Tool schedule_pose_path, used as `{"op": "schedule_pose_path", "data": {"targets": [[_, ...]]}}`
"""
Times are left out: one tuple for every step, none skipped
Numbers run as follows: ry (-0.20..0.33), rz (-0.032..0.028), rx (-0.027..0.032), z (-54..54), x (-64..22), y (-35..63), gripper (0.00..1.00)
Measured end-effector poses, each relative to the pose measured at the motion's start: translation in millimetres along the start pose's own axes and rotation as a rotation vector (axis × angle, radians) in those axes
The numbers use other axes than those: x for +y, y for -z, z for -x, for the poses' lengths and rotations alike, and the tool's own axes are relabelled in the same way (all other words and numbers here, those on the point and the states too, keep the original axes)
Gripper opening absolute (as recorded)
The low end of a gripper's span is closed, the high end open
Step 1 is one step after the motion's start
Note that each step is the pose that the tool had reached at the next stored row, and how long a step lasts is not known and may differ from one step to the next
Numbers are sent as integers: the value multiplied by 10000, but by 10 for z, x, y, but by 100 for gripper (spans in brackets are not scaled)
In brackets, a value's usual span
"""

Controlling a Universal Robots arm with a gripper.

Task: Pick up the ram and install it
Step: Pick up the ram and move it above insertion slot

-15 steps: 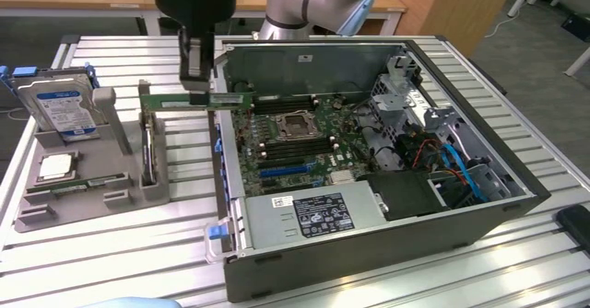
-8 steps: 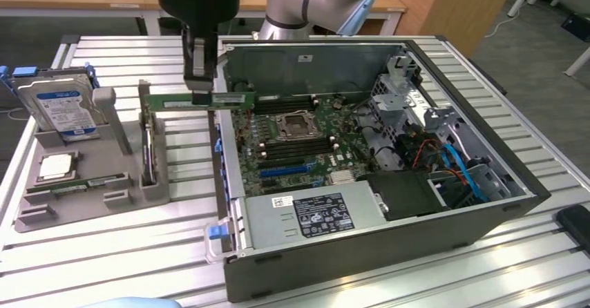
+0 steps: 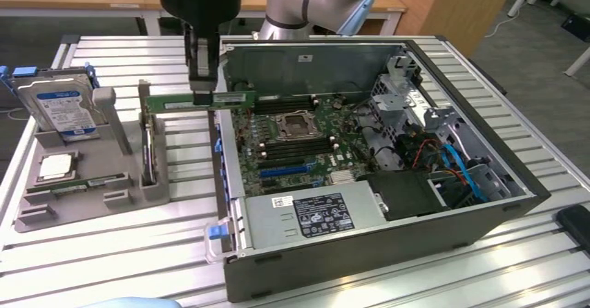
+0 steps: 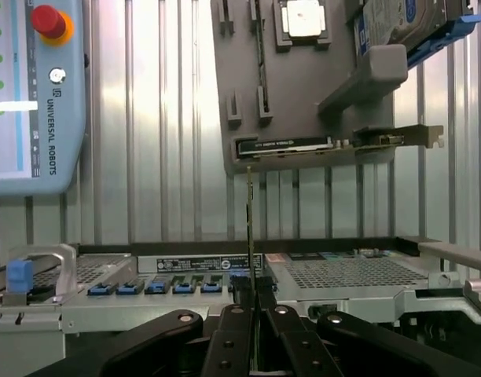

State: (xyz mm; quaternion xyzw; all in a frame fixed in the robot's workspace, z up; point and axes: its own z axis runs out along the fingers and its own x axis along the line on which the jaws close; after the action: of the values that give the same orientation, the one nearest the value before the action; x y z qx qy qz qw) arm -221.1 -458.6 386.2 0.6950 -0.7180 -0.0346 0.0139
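Black two-finger gripper (image 3: 204, 92) is clamped on the long, thin green circuit-board ram stick (image 3: 235, 99). The stick is held level in the air over the edge of the open dark-grey computer case (image 3: 369, 260), beside the grey parts holder (image 3: 92, 208).

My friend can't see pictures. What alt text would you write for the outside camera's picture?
A robot gripper holds a green ram stick in the air at the edge of an open computer case. On the exterior view's left, a grey holder carries a hard drive, a square silver chip and a second ram stick.
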Motion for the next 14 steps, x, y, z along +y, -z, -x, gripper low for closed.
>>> {"op": "schedule_pose_path", "data": {"targets": [[21,1,2,1,-24,2,13],[42,1,3,2,-55,4,13],[64,2,3,3,-89,6,13],[87,3,5,4,-124,9,13],[109,4,6,5,-160,11,13],[129,4,5,6,-195,13,13],[149,5,5,8,-234,16,13],[168,5,4,9,-272,19,13],[188,5,1,10,-310,21,13],[208,6,0,11,-349,24,13],[226,7,-3,13,-389,27,13],[243,7,-7,14,-429,29,13],[261,8,-12,16,-469,32,13],[282,10,-18,17,-513,35,13]]}}
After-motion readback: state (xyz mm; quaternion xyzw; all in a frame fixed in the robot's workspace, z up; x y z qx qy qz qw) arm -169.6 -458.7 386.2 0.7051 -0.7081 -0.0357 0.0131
